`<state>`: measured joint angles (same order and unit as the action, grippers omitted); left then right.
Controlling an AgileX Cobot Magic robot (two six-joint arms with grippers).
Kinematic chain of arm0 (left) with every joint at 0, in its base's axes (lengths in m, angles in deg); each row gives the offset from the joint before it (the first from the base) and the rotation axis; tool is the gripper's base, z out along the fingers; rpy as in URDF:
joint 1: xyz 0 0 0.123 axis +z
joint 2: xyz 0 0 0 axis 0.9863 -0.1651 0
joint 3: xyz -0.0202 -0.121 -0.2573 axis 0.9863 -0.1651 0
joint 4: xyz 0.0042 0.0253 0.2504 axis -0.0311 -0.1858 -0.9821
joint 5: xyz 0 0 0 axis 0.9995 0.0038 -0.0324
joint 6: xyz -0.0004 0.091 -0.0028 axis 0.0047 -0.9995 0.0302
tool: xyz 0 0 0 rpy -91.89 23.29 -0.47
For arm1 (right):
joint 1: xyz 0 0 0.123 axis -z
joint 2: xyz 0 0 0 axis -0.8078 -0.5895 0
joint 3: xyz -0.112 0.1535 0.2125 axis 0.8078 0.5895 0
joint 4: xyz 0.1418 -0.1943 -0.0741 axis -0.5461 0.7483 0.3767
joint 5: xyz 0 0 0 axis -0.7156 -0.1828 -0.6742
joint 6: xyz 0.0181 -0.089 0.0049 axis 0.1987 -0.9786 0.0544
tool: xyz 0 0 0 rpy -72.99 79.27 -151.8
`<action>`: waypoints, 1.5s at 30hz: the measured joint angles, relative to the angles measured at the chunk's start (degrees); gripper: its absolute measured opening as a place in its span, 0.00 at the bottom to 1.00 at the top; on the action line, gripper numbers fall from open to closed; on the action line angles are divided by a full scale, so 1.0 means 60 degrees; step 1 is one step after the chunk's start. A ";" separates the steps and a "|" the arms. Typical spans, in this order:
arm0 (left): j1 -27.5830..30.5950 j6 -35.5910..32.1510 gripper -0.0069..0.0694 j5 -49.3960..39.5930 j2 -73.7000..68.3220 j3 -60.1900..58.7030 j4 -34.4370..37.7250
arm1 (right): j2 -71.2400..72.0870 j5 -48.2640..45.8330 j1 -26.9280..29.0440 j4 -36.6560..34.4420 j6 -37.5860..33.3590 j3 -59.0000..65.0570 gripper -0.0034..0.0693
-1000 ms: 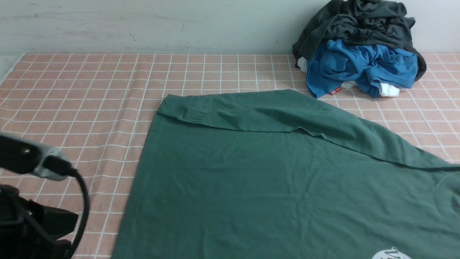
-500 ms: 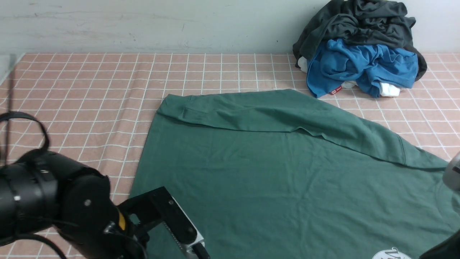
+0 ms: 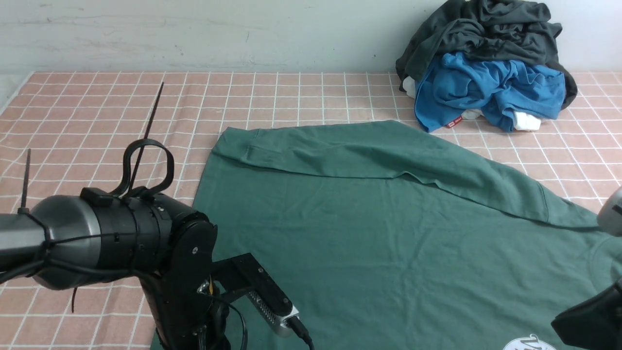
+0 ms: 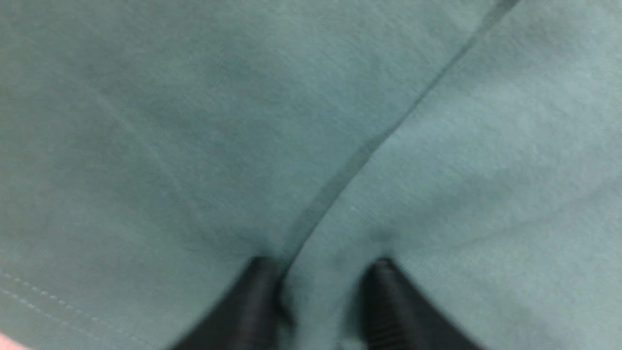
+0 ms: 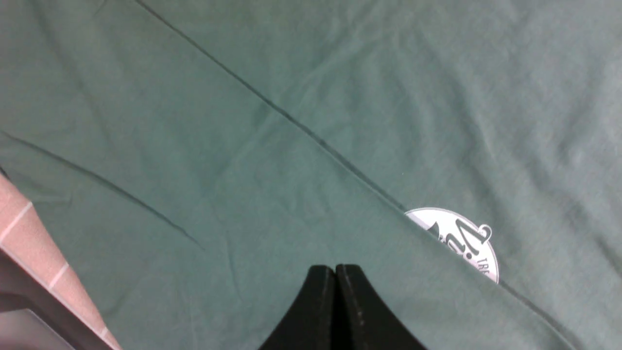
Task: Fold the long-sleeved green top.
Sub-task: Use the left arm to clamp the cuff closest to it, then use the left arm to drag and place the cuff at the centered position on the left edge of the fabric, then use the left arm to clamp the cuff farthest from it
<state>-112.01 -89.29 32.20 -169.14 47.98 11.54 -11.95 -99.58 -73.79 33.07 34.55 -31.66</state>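
Note:
The green long-sleeved top (image 3: 369, 233) lies spread flat on the checked cloth, one sleeve (image 3: 364, 155) folded across its far edge. Its white logo (image 3: 527, 344) shows at the near right, and also in the right wrist view (image 5: 461, 238). My left gripper (image 4: 323, 272) is open, fingertips pressed down on the top (image 4: 194, 121) at its near left, with a fold edge of the fabric between the fingers. In the front view its fingers are out of sight below the bottom edge. My right gripper (image 5: 335, 270) is shut and empty, well above the top (image 5: 243, 146) near the logo.
A pile of clothes stands at the far right against the wall: a dark charcoal-grey garment (image 3: 486, 34) over a bright blue one (image 3: 486, 87), with white fabric (image 3: 527, 121) below. The pink checked tablecloth (image 3: 97, 107) covers the table. The right arm (image 3: 590, 316) shows at the near right.
My left arm has swung in from the near left and come down onto the top's near left part. My right arm has entered at the near right.

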 joint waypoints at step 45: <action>0.2244 0.2553 0.67 -0.1613 -0.4046 0.9298 -0.1478 | -0.1927 0.2512 0.0000 0.1648 0.0972 0.0007 0.03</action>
<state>-98.55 -73.97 22.52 -193.42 103.77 2.67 -23.51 -84.50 -73.79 42.96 40.38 -31.61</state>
